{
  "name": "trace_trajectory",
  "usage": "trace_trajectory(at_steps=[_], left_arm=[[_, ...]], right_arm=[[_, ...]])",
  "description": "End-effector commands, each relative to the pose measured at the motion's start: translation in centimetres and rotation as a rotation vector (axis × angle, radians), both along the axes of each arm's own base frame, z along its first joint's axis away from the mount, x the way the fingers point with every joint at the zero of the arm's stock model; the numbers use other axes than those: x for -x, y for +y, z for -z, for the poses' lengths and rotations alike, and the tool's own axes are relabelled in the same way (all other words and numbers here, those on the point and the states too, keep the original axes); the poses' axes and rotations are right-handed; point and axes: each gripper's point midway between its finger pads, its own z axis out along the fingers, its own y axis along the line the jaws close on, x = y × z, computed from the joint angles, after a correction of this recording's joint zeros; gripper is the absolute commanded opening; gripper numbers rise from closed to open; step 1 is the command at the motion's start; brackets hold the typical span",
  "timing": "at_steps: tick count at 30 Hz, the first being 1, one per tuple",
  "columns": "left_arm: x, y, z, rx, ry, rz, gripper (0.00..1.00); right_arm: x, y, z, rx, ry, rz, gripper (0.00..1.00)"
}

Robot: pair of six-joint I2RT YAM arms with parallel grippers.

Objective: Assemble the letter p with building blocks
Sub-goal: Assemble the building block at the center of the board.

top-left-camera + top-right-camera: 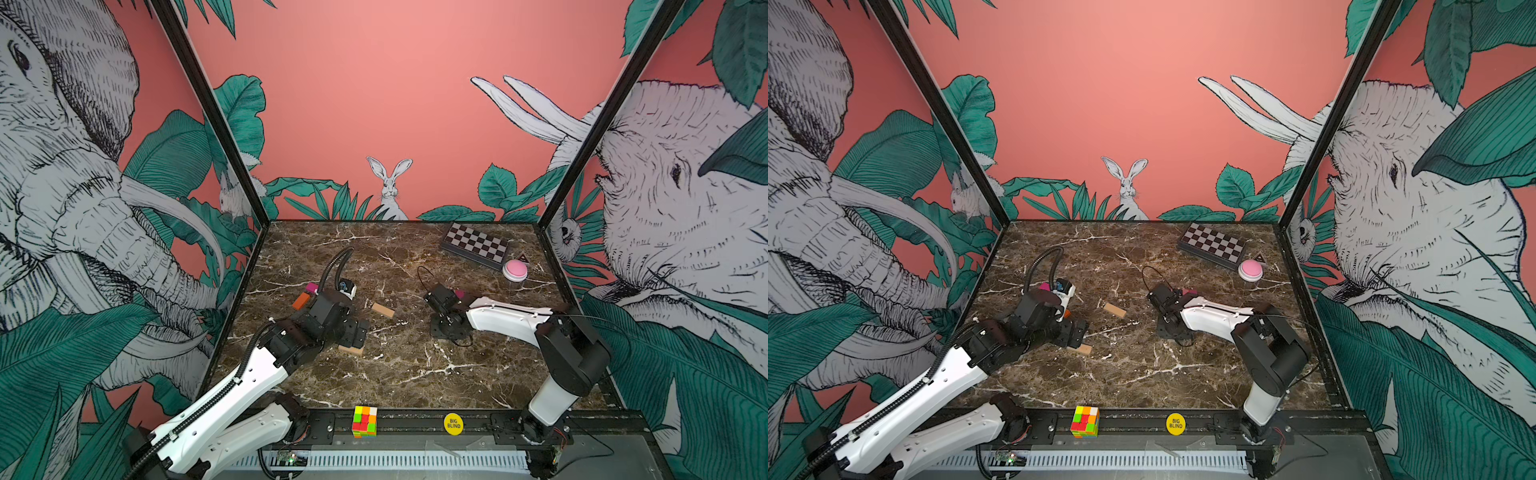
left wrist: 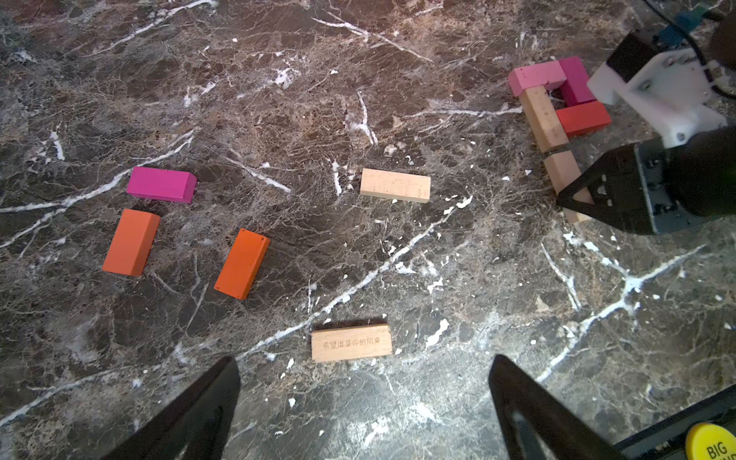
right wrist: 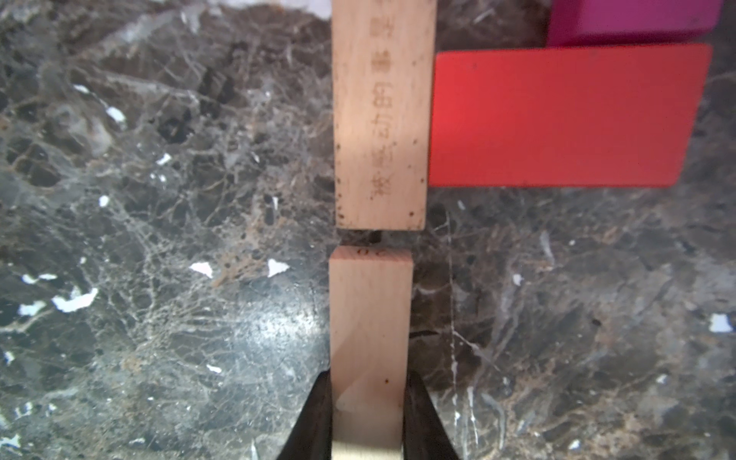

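Between the clamped fingers of the right end effector (image 3: pixel 368 400), a held tan block (image 3: pixel 370 318) was gripped by its long sides, low over the marble tabletop (image 2: pixel 358 79). It was lined up end to end with an upper tan block (image 3: pixel 382 119), and a narrow gap was left between them. A red block (image 3: pixel 557 115) was set against that upper block's side, a dark magenta block (image 2: pixel 577 79) just beyond it, and a pink block (image 2: pixel 535 77) was laid across the far end, so a closed loop was formed. Well apart from this, a bright magenta block (image 2: pixel 161 184), two orange blocks (image 2: pixel 131 242) (image 2: pixel 241 263), a pale tan block (image 2: pixel 395 185) and an inscribed tan block (image 2: pixel 351 342) were scattered singly. The left end effector (image 2: pixel 364 382) was spread wide and empty, with the inscribed block just ahead of its fingertips. A puzzle cube (image 1: pixel 365 422) and a yellow disc (image 1: pixel 453 424) were seen on the front rail, and a checkered box (image 1: pixel 476 245) and a pink button (image 1: pixel 515 270) near the far right corner.
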Motion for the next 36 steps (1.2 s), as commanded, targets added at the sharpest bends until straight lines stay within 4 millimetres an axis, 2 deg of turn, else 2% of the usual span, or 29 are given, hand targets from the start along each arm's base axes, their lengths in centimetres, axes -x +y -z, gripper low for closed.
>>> trace_trajectory(at_steps=[1, 27, 36], left_arm=[[-0.4, -0.2, -1.1, 0.022, -0.024, -0.003, 0.99], [-0.5, -0.3, -0.9, 0.020, -0.016, -0.005, 0.99], [-0.5, -0.3, -0.8, 0.018, -0.011, -0.006, 0.99]], right_arm=[[1.0, -1.8, 1.6, 0.084, 0.052, 0.008, 0.07], [1.2, -2.8, 1.9, 0.107, 0.058, 0.020, 0.07], [1.3, -2.2, 2.6, 0.083, 0.077, 0.004, 0.09]])
